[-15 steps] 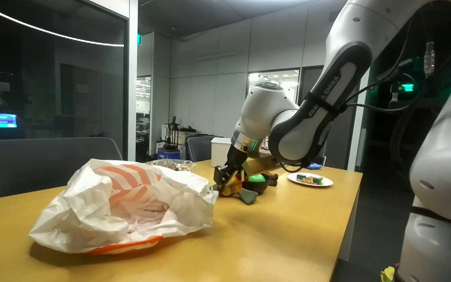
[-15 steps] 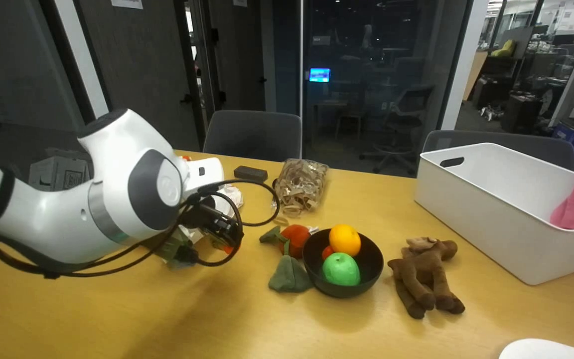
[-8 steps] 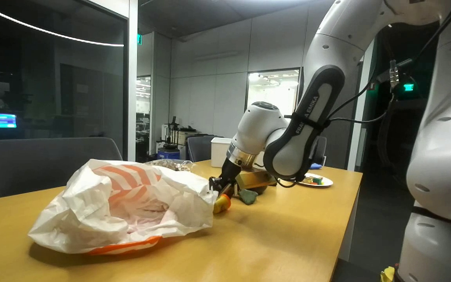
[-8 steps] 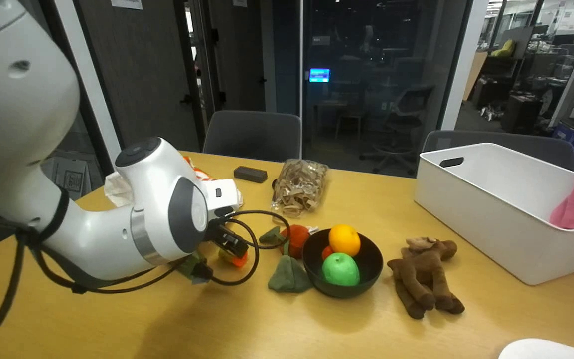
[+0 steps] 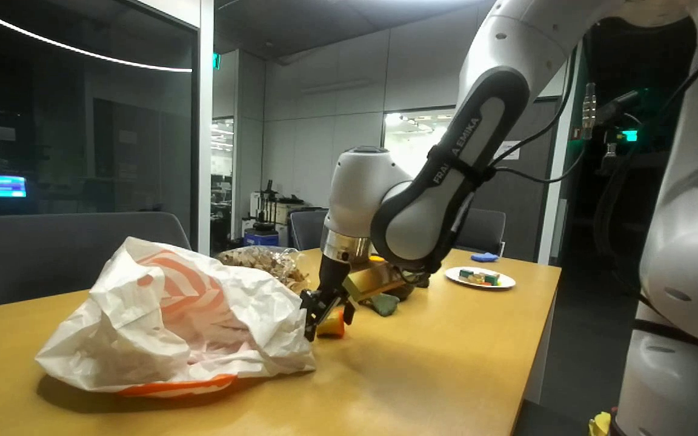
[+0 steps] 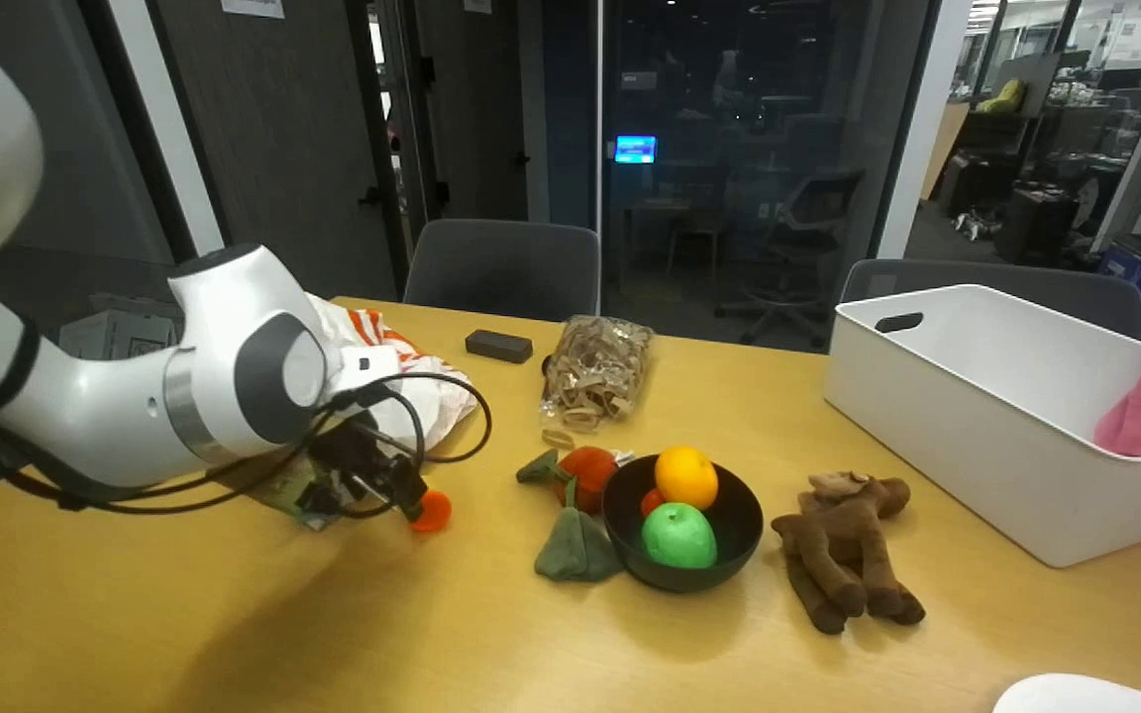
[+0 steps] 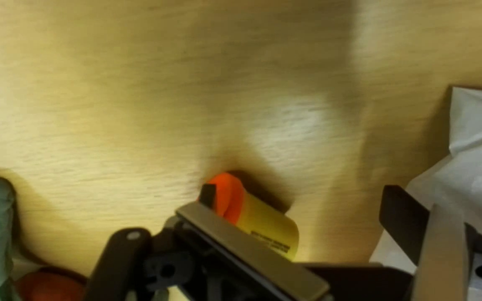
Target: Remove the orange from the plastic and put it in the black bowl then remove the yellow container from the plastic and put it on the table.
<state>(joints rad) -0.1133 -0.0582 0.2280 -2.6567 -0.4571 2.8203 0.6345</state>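
Note:
The yellow container point(image 7: 268, 225) with its orange cap lies on its side on the table point(image 6: 551, 644), outside the plastic. My gripper point(image 7: 301, 198) is low over it and open wide. In the wrist view one finger overlaps the cap; whether they touch I cannot tell. The opposite finger point(image 7: 404, 221) is against or just in front of the white plastic point(image 5: 191, 327), which stands crumpled beside the gripper. An exterior view shows the orange point(image 6: 685, 478) inside the black bowl point(image 6: 737, 530), with a green apple point(image 6: 678, 536) and a small red item.
Next to the bowl lie an orange-red plush point(image 6: 588, 477) and a green plush piece point(image 6: 575, 548). A brown plush animal point(image 6: 848, 555), white bin point(image 6: 977, 416), clear bag point(image 6: 598, 371), dark block point(image 6: 498, 346) and white plate point(image 5: 455, 281) also occupy the table.
The jaws have spread wider and the arm has shifted toward the plastic. The plastic's near edge has been pushed slightly away. The yellow container has shifted a little toward the plastic and lies on the table.

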